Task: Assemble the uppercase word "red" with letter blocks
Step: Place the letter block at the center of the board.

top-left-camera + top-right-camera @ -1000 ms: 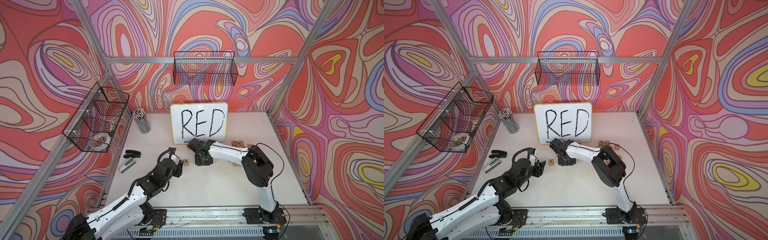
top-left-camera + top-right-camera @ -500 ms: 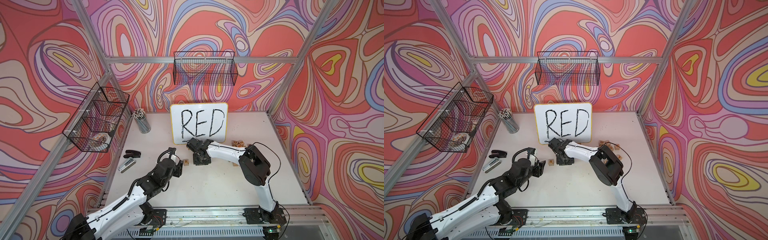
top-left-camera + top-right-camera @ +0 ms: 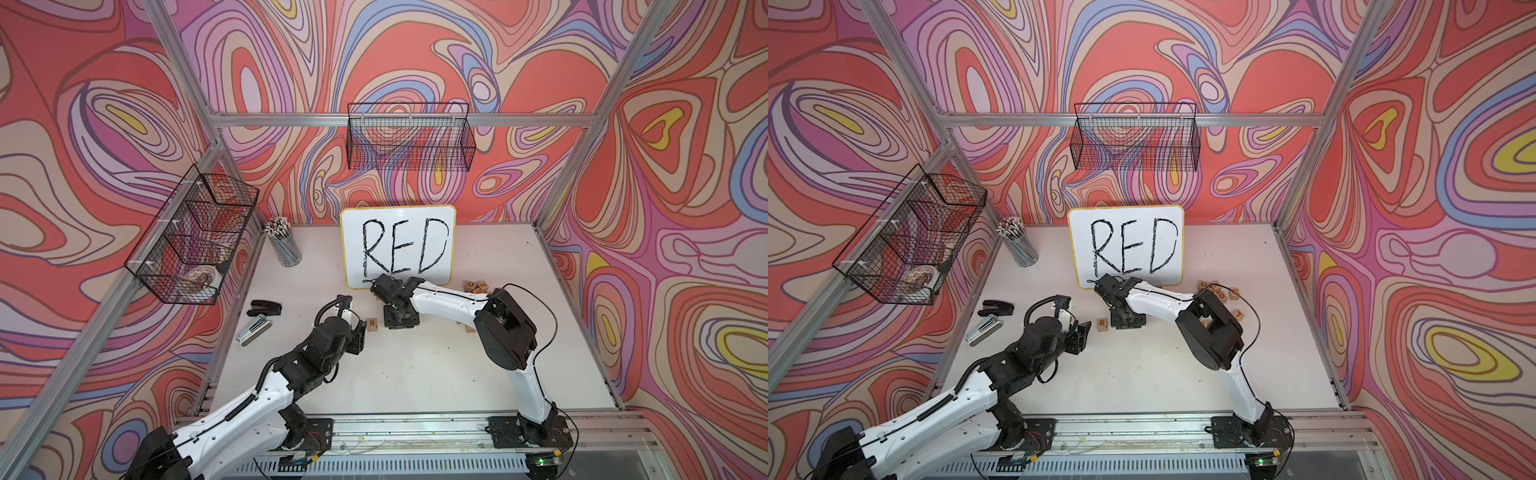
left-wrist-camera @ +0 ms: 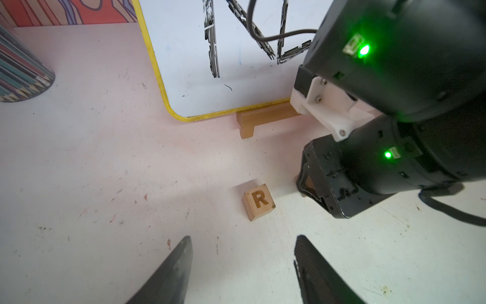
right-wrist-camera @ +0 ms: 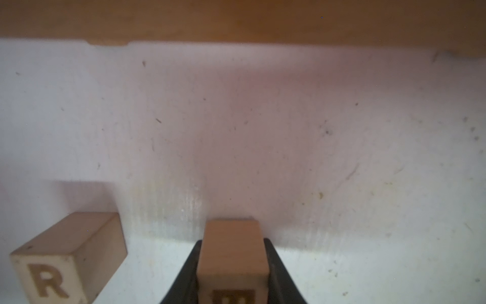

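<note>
Wooden E block (image 5: pixel 232 254), letter half hidden, is gripped by the right gripper (image 5: pixel 233 244) beside the R block (image 4: pixel 259 201); left gripper (image 4: pixel 243 238) is parted, empty. Aligned placement is needed next.

Walls (image 3: pixel 104 124) are a wild swirl print: coral red with lilac, cream, blue and yellow blobs, all outlined dark. The whiteboard (image 3: pixel 399 253) is white with a yellow rim and RED scrawled in black. The table (image 3: pixel 415 374) is off-white, kinda pinkish near the whiteboard. In front of the whiteboard, the R block (image 3: pixel 371 323) is pale wood with an orange-brown letter. The other block (image 5: pixel 232 252) looks tan with a darker brown letter. The left arm (image 3: pixel 249 407) and right arm (image 3: pixel 449 299) are white and black, and 2 green lights glow on the right arm. The pencil cup (image 3: pixel 289 251) beside the whiteboard is striped teal, grey and red. The wire basket (image 3: pixel 409 137) above the whiteboard is black.
</note>
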